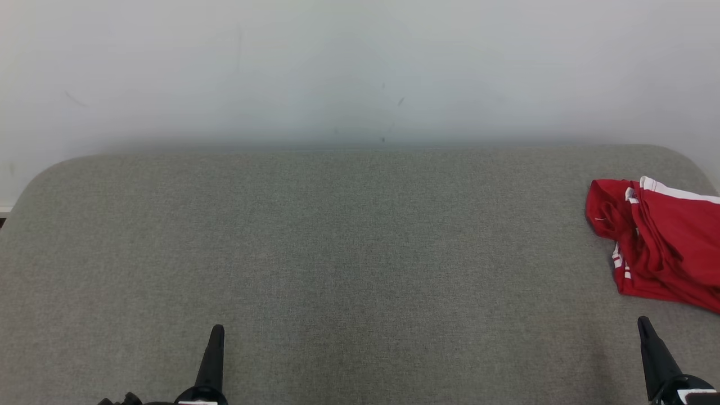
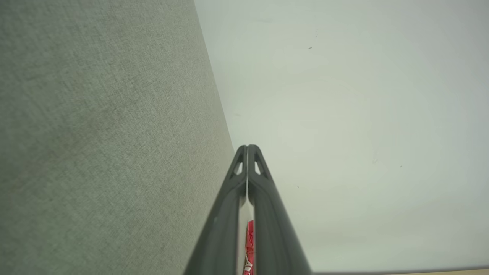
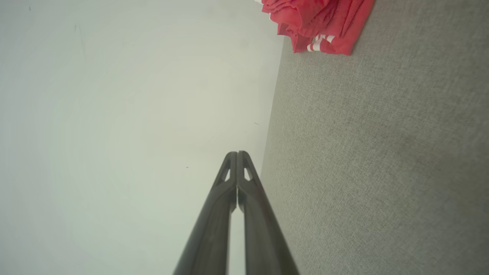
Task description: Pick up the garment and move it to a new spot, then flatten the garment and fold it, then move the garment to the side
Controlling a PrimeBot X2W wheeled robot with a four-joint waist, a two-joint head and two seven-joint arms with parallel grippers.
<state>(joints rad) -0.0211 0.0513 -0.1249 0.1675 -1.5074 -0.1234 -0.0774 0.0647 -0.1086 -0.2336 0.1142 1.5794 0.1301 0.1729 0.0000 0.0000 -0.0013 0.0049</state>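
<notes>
A red garment (image 1: pixel 661 244) with white stripes lies bunched at the right edge of the grey fabric surface (image 1: pixel 349 247), partly cut off by the head view's border. It also shows at the top of the right wrist view as a crumpled garment (image 3: pixel 317 23), and a red sliver of the garment (image 2: pixel 249 244) peeks between the left fingers. My right gripper (image 1: pixel 643 322) sits low at the right, just below the garment and apart from it, shut and empty (image 3: pixel 237 153). At the lower left my left gripper (image 1: pixel 217 329) rests shut with nothing in it (image 2: pixel 247 147).
A pale wall (image 1: pixel 360 67) rises directly behind the grey surface. The surface has rounded far corners and spreads wide between the two grippers.
</notes>
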